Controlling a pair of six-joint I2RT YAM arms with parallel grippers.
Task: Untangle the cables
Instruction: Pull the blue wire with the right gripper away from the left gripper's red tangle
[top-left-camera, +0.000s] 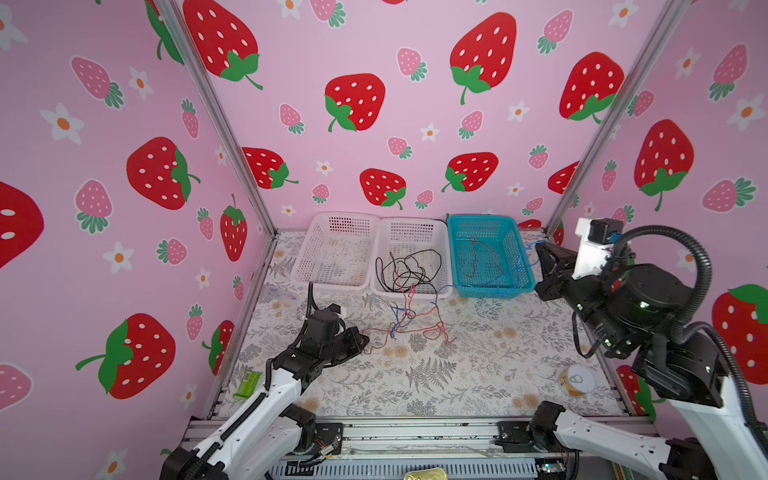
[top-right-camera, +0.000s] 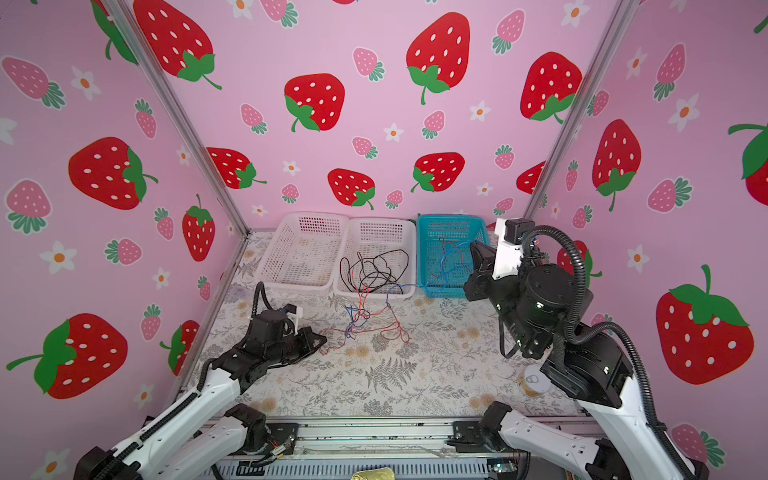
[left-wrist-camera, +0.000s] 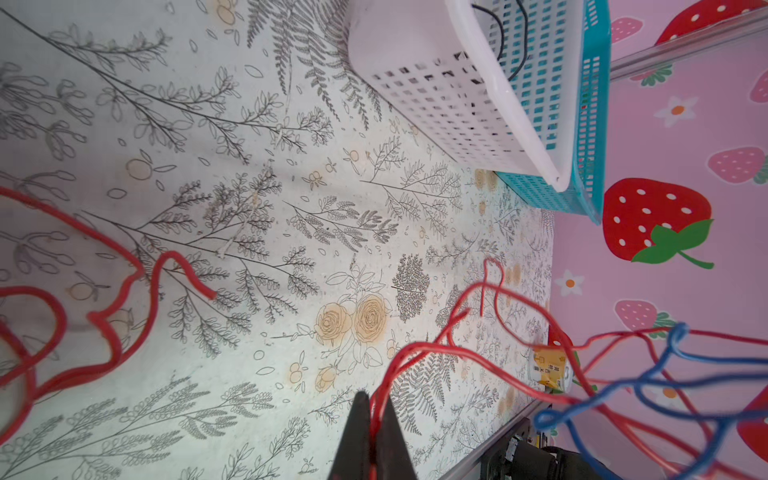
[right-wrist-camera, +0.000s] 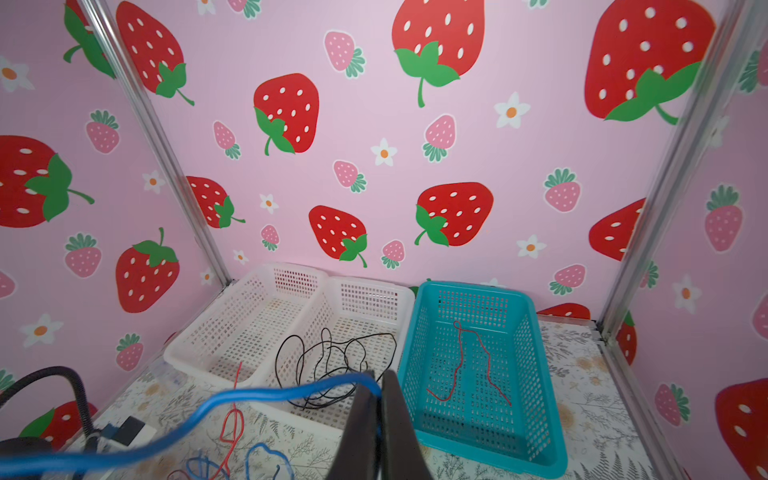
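As I look over the floral table (top-left-camera: 478, 374), the front half lies open between my two arms, right up to the metal rail (top-left-camera: 415, 432) at the near edge. Along the back edge three baskets stand in a row: the left white basket (top-left-camera: 303, 266), the middle white basket (top-left-camera: 415, 226) touching it, and the teal basket (top-left-camera: 482, 226) just beside that.

Now the cables (top-left-camera: 409, 320): red and blue are knotted on the cloth just in front of the middle basket, black loops lie inside it, and one red strand lies in the teal one.

My left gripper (left-wrist-camera: 372, 419), a little above the cloth left of the knot, pinches red wire (left-wrist-camera: 417, 345). My right gripper (right-wrist-camera: 377, 388), up beside the teal basket's right wall, is clamped on a blue wire (right-wrist-camera: 270, 392) running back to the knot.

Near the right edge sits a small can (top-left-camera: 577, 380), its yellow label too small to read. By the left edge lies a green packet (top-left-camera: 247, 383), print unreadable.
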